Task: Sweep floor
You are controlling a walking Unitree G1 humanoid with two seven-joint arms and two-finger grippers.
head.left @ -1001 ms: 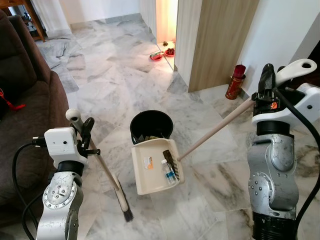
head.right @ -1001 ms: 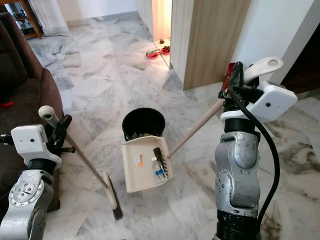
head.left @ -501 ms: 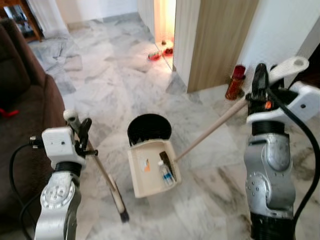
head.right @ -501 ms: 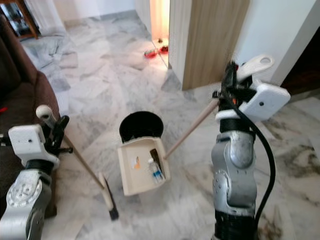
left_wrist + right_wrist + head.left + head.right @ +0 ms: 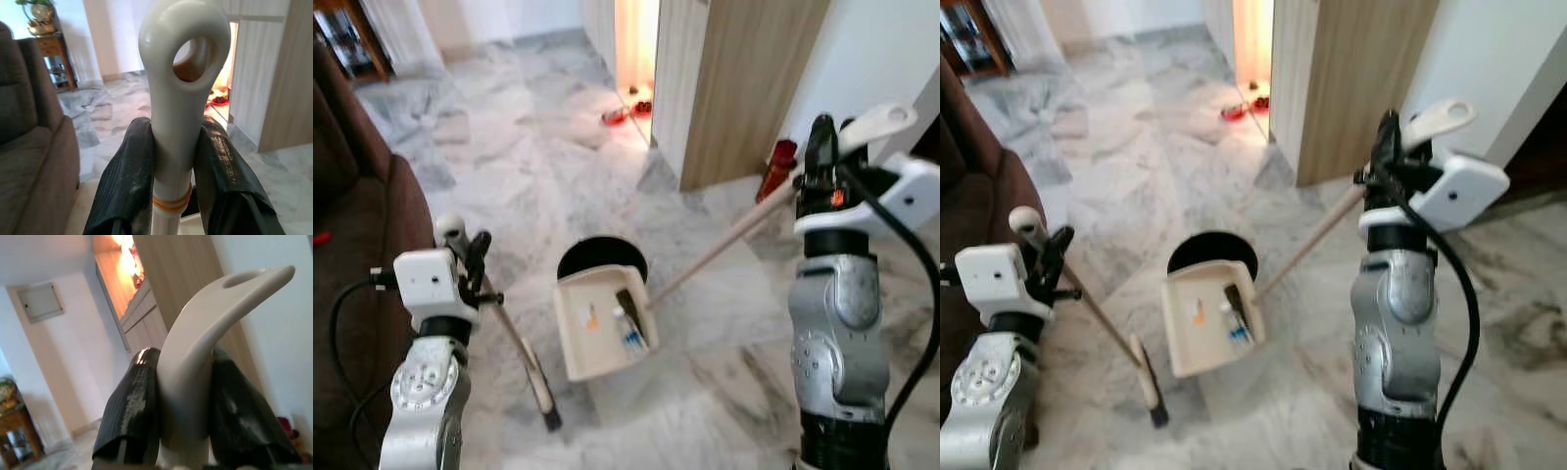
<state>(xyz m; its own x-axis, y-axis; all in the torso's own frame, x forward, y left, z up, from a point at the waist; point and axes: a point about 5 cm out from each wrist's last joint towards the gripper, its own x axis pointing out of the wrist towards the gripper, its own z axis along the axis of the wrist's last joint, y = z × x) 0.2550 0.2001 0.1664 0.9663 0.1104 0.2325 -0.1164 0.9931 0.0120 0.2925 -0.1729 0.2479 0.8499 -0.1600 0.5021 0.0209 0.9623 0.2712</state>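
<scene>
My right gripper clamps the dustpan handle; its pan hangs at the black bin rim, ahead-left. My left gripper clamps the broom, bristles floorward.

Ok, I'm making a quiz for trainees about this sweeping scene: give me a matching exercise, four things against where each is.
Things:
1. broom
2. dustpan
3. black bin
4. small bottle

Places:
A. lying in the dustpan
B. handle held in the left pincer
C. on the floor just beyond the dustpan
D. long handle held in the right pincer

Pairs: 1-B, 2-D, 3-C, 4-A
</scene>
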